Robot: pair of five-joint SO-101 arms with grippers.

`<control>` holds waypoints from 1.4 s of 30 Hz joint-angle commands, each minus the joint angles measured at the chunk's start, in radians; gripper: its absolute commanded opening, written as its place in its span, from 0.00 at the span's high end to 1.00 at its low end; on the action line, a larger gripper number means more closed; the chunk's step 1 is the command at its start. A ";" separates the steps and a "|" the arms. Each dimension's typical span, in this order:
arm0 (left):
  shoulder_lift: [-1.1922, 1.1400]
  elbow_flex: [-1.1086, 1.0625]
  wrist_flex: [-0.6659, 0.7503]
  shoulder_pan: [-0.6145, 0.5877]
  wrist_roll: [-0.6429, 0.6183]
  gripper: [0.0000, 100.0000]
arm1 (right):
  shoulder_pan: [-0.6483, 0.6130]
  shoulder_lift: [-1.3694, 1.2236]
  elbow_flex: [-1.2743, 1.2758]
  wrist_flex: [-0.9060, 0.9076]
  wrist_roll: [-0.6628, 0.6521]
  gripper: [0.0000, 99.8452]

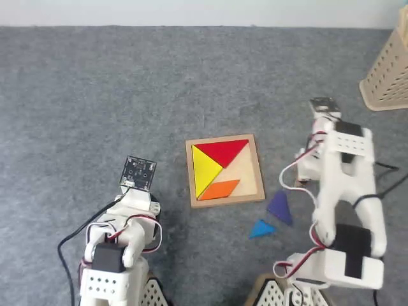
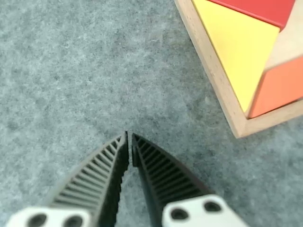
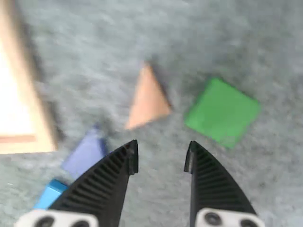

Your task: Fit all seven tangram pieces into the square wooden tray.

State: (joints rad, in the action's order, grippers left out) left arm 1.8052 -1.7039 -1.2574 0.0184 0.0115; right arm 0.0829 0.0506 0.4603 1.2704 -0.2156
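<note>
The square wooden tray (image 1: 253, 167) lies mid-table holding a red triangle (image 1: 222, 152), a yellow triangle (image 1: 204, 169) and an orange piece (image 1: 220, 189). On the carpet to its right lie a purple triangle (image 1: 280, 206) and a small blue triangle (image 1: 261, 229). My right gripper (image 3: 160, 153) is open and hovers over the carpet near a pale orange triangle (image 3: 147, 98), a green square (image 3: 222, 111), the purple triangle (image 3: 86, 153) and the blue triangle (image 3: 49, 194). My left gripper (image 2: 129, 138) is shut, with nothing in it, above bare carpet beside the tray's corner (image 2: 239, 127).
Grey carpet covers the table. A perforated wooden holder (image 1: 389, 67) stands at the far right. The right arm (image 1: 341, 191) rises right of the loose pieces, and the left arm (image 1: 124, 236) stands left of the tray.
</note>
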 commanded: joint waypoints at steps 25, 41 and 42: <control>0.021 0.019 -0.006 -0.002 -0.006 0.99 | -0.010 -0.254 -0.184 -0.044 -0.031 0.83; 0.021 0.019 -0.006 -0.002 -0.006 0.99 | -0.010 -0.354 -0.241 -0.021 -0.040 0.83; 0.021 0.019 -0.006 -0.002 -0.006 0.99 | -0.010 -0.363 -0.241 -0.031 -0.040 0.83</control>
State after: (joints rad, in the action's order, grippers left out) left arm 1.8052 -1.7039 -1.2574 0.0184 0.0115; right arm 0.0644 -0.3084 0.2562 1.2520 -0.2340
